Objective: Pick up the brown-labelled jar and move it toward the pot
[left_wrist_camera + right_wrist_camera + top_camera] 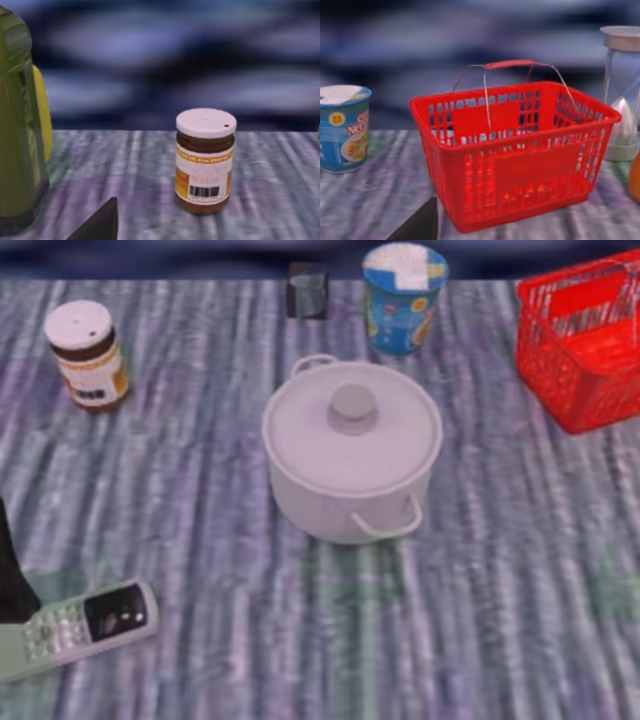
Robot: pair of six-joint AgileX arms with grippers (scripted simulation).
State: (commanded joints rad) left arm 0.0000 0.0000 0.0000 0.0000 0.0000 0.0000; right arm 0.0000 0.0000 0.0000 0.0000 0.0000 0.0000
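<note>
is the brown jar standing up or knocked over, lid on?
Upright, lid on: the brown-labelled jar stands on its base on the table, flat white lid on top, label reading level.

The surface [200, 500] is streaked purple, grey and green. At ten o'clock, the brown-labelled jar [87, 354] has a white lid, dark brown contents and an orange-and-white label. The pot [351, 460] is white; at two o'clock, the basket [580, 340] is red; at twelve, the cup [403, 297] is blue-printed.

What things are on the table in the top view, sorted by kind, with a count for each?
Jars: 1, the brown-labelled jar
Pots: 1, the pot
Cups: 1, the blue printed cup
Baskets: 1, the red basket
Phones: 1, the handset
Dark cubes: 1
Total: 6
</note>
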